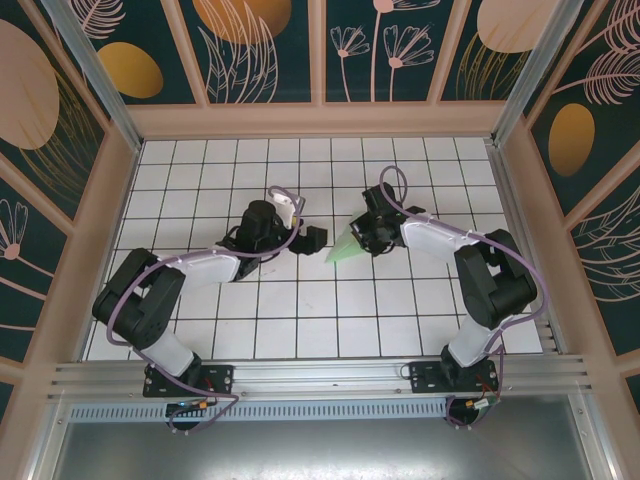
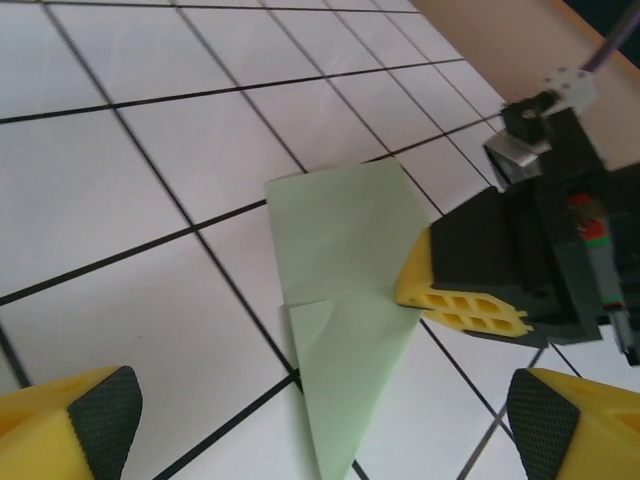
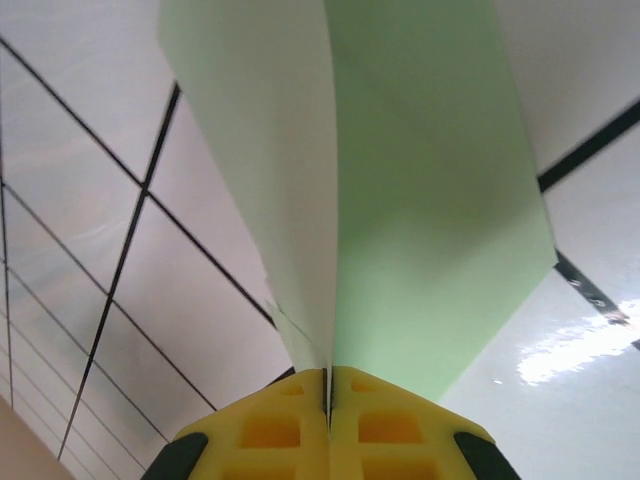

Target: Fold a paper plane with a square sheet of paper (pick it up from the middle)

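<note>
Where the arms are bolted: near edge of the white gridded table (image 1: 300, 340), bases side by side.
Paper plane (image 1: 342, 248): pale mint-green folded wedge near the table's middle, tapering to a point aimed left and toward the bases; whether it touches the tiles cannot be told.
Right gripper (image 1: 362, 236): yellow fingers pressed fully together on the plane's wide end, along its centre crease.
Left gripper (image 1: 300, 224): jaws spread wide, holding nothing, just left of the plane and apart from it.
Right wrist view: the plane's two halves splay apart from the clamped crease, a detail lost from above.
Left wrist view: small folded flap (image 2: 310, 315) on the plane's flat face, with the right gripper's yellow fingertip (image 2: 455, 300) over one edge.
Back wall (image 1: 320, 50): dark teal panels with floral print.
</note>
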Robot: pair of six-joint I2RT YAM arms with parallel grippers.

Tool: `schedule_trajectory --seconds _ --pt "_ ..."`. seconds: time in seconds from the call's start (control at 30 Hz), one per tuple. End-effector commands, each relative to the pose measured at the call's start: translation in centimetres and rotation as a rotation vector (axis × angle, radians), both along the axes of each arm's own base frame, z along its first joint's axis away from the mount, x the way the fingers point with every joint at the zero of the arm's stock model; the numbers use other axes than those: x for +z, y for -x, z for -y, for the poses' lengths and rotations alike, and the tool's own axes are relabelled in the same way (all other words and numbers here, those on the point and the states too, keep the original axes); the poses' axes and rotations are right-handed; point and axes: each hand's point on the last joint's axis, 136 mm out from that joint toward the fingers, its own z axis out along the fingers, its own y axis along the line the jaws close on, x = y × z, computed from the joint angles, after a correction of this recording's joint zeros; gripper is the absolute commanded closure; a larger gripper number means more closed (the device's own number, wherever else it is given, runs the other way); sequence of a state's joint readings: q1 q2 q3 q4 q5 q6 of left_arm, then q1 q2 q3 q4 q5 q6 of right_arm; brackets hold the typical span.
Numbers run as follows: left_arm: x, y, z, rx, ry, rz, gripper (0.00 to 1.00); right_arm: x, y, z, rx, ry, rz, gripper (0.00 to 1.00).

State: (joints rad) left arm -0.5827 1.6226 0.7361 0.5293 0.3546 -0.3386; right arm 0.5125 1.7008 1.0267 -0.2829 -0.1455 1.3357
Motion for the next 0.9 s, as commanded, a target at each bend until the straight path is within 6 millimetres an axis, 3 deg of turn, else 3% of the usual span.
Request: schedule_trajectory --seconds 0.0,0.13,0.27,0.3,0.47,0.87 --pt "1.3 0.5 1.1 -0.071 0.019 0.134 0.05 -1.2 1.6 1.2 -0.085 0.036 -0.107 1.0" --pt "-0.1 0.2 1.9 -0.095 -0.039 0.13 0.04 -1.2 2.7 1.0 -0.135 -0.005 -0.155 1.0" --pt "-0.7 0.6 2.9 -0.156 -0.07 0.15 0.03 -0.9 2.5 1.0 -0.156 -0.013 -0.167 1.0" --pt "-2.2 0.9 3.1 -0.174 -0.097 0.142 0.03 -0.8 2.3 0.7 -0.152 -0.02 -0.166 1.0" --pt "-4.0 1.7 4.1 -0.232 -0.193 0.211 0.05 -1.0 2.3 0.4 -0.129 -0.018 -0.188 1.0" --pt "-5.9 1.5 6.6 -0.323 -0.283 0.39 0.26 -0.5 2.0 0.0 -0.07 -0.032 -0.183 1.0"
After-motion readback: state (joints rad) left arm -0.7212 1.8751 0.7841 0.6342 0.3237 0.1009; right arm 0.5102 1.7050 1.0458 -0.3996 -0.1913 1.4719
